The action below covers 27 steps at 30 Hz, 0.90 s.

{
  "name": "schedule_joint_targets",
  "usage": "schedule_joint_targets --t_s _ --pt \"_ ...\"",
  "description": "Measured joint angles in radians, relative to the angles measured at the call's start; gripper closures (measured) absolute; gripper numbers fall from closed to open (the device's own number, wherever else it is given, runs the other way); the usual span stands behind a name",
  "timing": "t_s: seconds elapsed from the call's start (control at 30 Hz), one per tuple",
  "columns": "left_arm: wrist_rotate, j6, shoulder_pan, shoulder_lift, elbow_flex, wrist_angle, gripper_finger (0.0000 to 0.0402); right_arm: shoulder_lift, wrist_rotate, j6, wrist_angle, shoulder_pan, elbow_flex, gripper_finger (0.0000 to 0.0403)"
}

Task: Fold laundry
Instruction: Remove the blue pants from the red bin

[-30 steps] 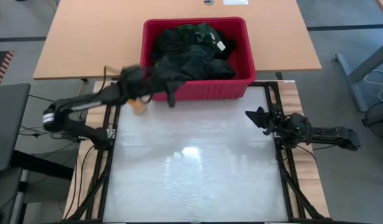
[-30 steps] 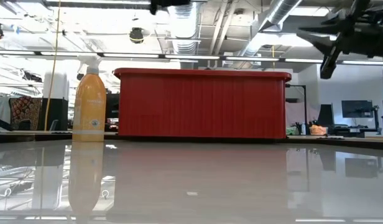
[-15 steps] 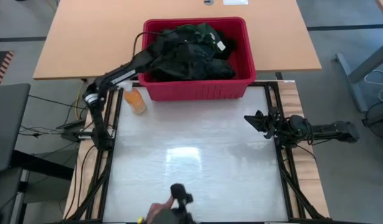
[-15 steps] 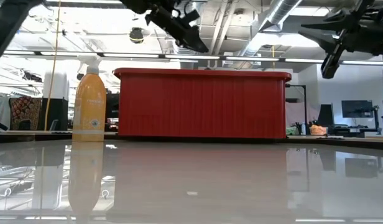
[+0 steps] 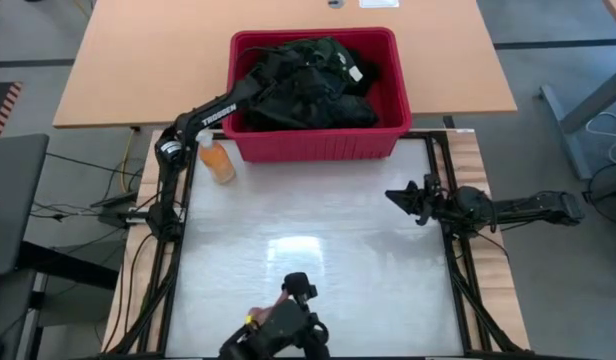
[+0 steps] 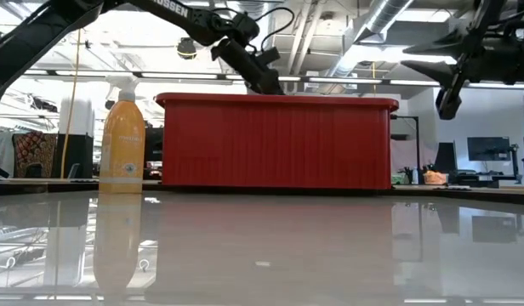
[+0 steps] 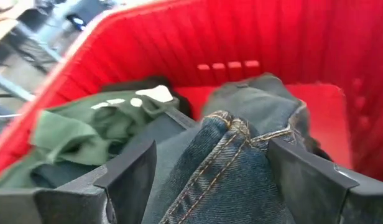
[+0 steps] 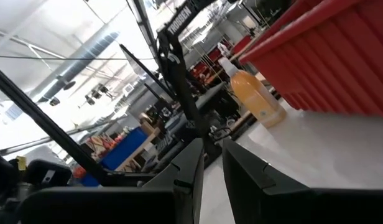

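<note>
The laundry (image 5: 308,85) is a heap of dark and green cloth filling the red basket (image 5: 318,146) at the table's far edge. In the left wrist view a blue denim fold (image 7: 241,140) lies beside a green shirt (image 7: 73,134) with a white label (image 7: 154,94). My left gripper (image 7: 211,146) reaches over the basket's left rim (image 6: 266,81) and stands open, one finger on each side of the denim fold. Whether it touches the cloth I cannot tell. My right gripper (image 5: 400,197) hovers at the table's right edge with a narrow gap between its fingers and nothing in it (image 8: 211,155).
An orange spray bottle (image 5: 218,160) stands upright on the table just left of the basket's near left corner, under my left arm. A dark object (image 5: 283,325) sits at the table's near edge. The glossy white table top (image 5: 318,240) lies bare between the arms.
My left arm has swung from the basket's near left corner down over its rim and toward the far edge, so that its gripper now dips into the laundry. A dark object has come into view at the table's near edge.
</note>
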Motion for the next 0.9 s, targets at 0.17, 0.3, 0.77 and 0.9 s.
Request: schedule_joint_targets --t_s 0.17,0.3,0.77,0.9 --pt "0.008 0.023 -0.009 0.001 0.000 -0.100 0.0121 0.015 0.000 -0.008 0.000 -0.018 0.000 0.0316" --pt "0.011 0.021 -0.022 0.001 0.000 -0.179 0.0199 0.013 0.000 -0.034 0.000 -0.034 0.001 0.0316" --pt "0.005 -0.129 -0.091 -0.102 0.340 -0.155 0.0387 0.013 -0.003 -0.087 0.000 -0.056 0.001 0.0316" --pt "0.132 -0.274 -0.107 -0.236 0.246 0.035 0.0388 0.013 -0.024 -0.087 0.002 -0.055 0.001 0.0316"
